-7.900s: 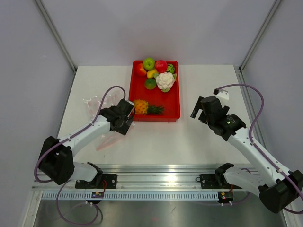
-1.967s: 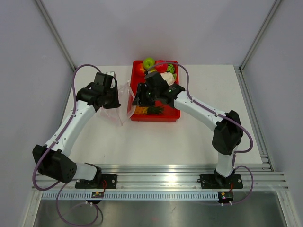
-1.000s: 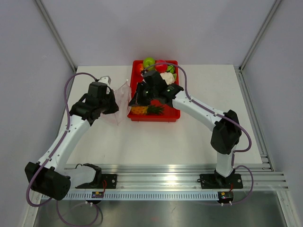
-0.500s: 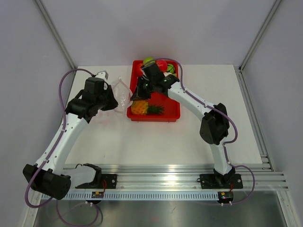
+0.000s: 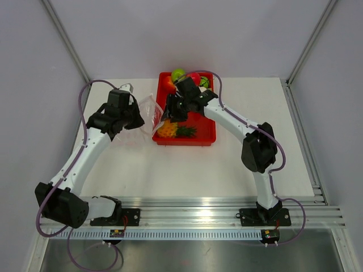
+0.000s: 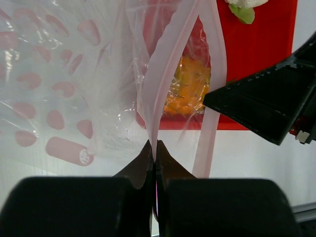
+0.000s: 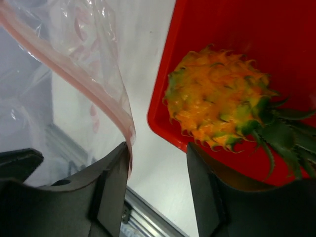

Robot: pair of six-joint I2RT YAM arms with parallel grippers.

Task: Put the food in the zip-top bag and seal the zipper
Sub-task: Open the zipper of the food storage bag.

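The clear zip-top bag (image 5: pixel 148 109) hangs upright beside the red tray's left edge. My left gripper (image 5: pixel 138 116) is shut on one lip of its pink zipper (image 6: pixel 168 59), pinched at the jaws (image 6: pixel 154 148). The mouth gapes, its two strips apart. My right gripper (image 5: pixel 168 113) stands open at the tray's left rim; the other zipper lip (image 7: pixel 89 94) rests against its left finger (image 7: pixel 111 182), unpinched. The orange pineapple (image 7: pixel 222 103) lies in the tray just beyond the right finger, also visible through the bag (image 6: pixel 187 89). Nothing shows inside the bag.
The red tray (image 5: pixel 211 122) holds a green apple (image 5: pixel 178 73), red fruits (image 5: pixel 168 84) and a green one (image 5: pixel 204 82) at its far end; the right arm covers its middle. A cauliflower edge (image 6: pixel 244 4) shows. White tabletop (image 5: pixel 238 158) surrounds it.
My right gripper has gone from shut to open beside the bag's mouth. The left arm still holds the bag and has shifted it slightly toward the tray.
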